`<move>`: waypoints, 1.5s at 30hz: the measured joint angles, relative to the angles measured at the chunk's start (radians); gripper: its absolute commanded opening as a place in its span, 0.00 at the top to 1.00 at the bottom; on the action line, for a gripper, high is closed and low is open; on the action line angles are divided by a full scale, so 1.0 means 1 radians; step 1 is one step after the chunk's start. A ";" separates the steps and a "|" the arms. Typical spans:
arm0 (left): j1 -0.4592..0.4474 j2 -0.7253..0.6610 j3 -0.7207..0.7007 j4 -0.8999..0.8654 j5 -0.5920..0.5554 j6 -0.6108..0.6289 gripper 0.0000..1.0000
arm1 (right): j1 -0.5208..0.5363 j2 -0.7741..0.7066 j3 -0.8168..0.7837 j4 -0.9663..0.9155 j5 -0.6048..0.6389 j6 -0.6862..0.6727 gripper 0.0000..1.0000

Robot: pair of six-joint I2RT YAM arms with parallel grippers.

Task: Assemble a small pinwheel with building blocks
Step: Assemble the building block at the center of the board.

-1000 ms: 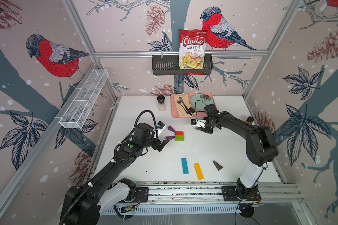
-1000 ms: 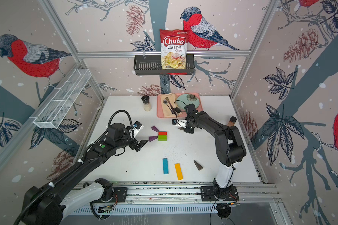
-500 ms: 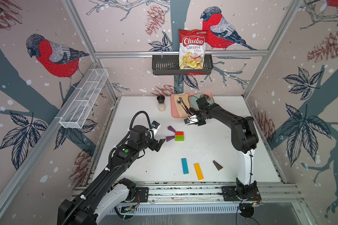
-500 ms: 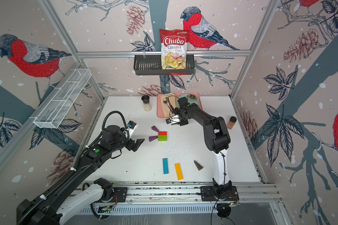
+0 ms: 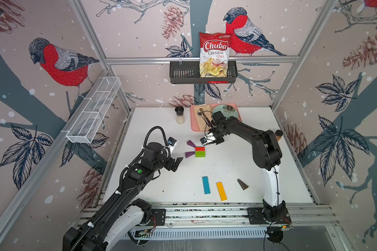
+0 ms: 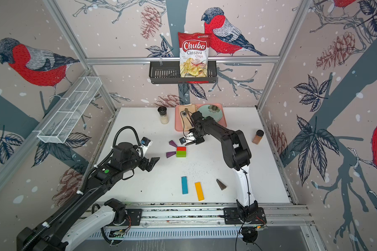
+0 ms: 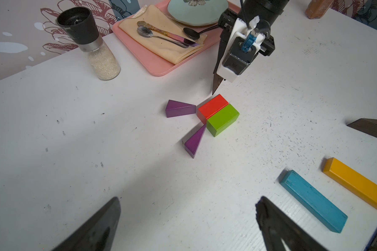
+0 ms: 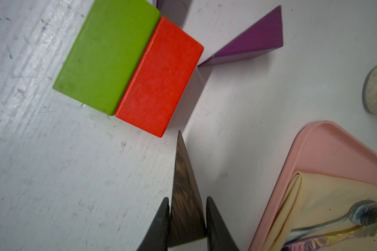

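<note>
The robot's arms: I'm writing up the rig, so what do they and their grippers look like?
Both arms are mostly black with a white link near the base. The left arm carries a green dot and a looped ribbed black hose; the right arm has a thin black cable. The left gripper and right gripper have black pointed fingers.

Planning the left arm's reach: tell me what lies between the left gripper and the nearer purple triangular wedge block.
Only bare, scuffed white tabletop lies between the left gripper and that purple triangular wedge; the left wrist view shows it.
</note>
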 measured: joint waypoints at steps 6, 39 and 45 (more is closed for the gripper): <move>0.000 -0.034 -0.005 -0.002 0.000 -0.001 0.04 | 0.006 0.021 0.024 0.001 -0.003 0.018 0.80; 0.000 -0.034 -0.005 0.001 0.023 -0.034 0.04 | -0.005 0.012 -0.015 0.009 0.027 0.013 0.62; 0.000 -0.034 -0.005 0.001 0.024 -0.034 0.04 | -0.004 0.012 -0.009 0.021 0.027 0.017 0.60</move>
